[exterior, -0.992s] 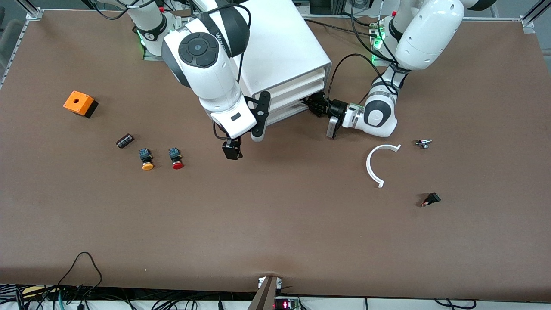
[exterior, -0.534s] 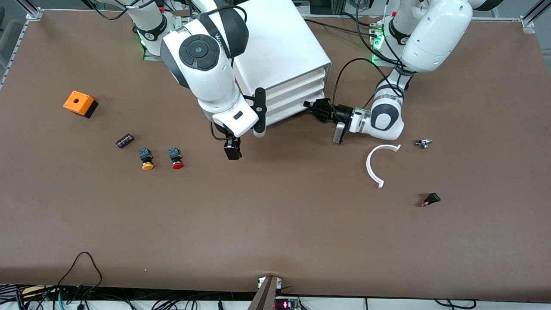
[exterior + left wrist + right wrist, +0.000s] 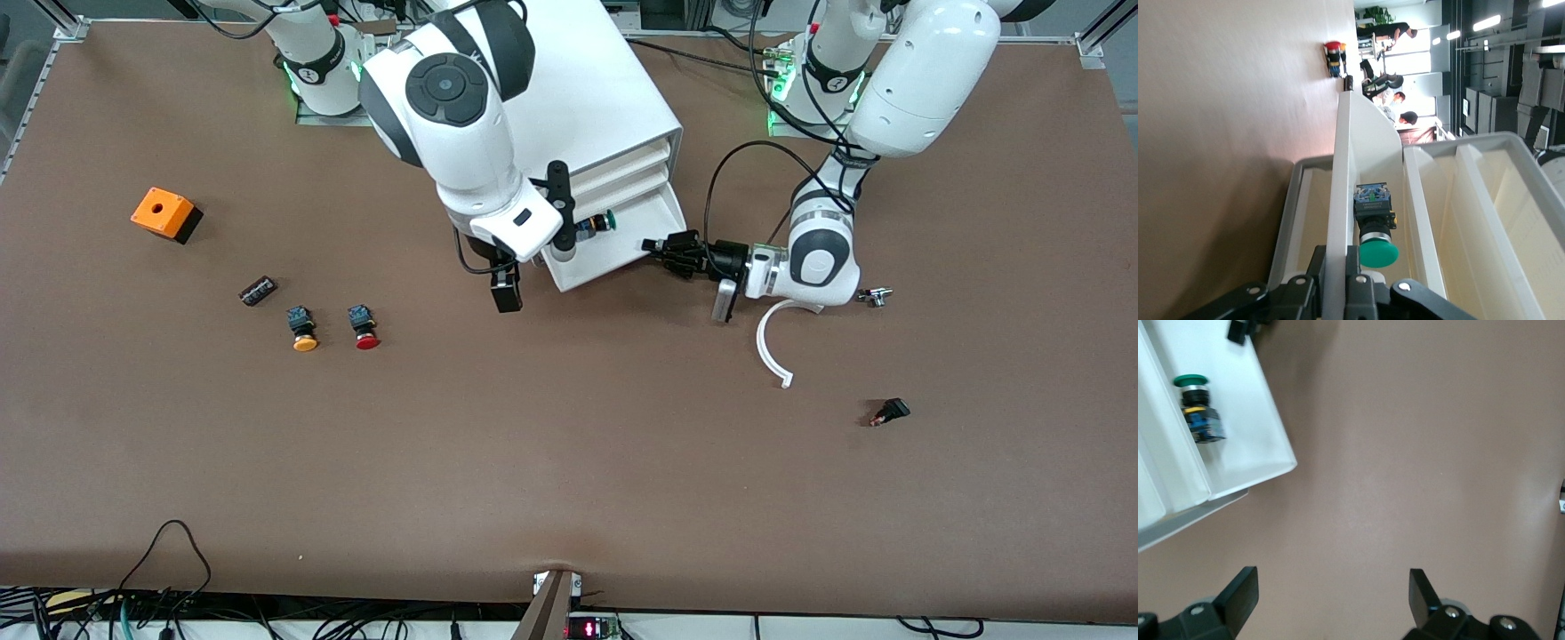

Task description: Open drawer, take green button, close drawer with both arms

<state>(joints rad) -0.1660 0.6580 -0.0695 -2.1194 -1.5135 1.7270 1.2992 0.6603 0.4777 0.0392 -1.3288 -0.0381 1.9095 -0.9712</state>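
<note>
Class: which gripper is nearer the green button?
Left. The left gripper grips the drawer's wall beside the green button; the right gripper hovers over the table, before the drawer.

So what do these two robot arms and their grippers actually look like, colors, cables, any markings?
Both arms are glossy white with rounded shells and black joint rings. The right arm has a round black cap and a looping black cable. The left arm trails black cables too, with a grey disc at its wrist. Green lights glow at both bases. The right gripper and left gripper are black with two fingers.
</note>
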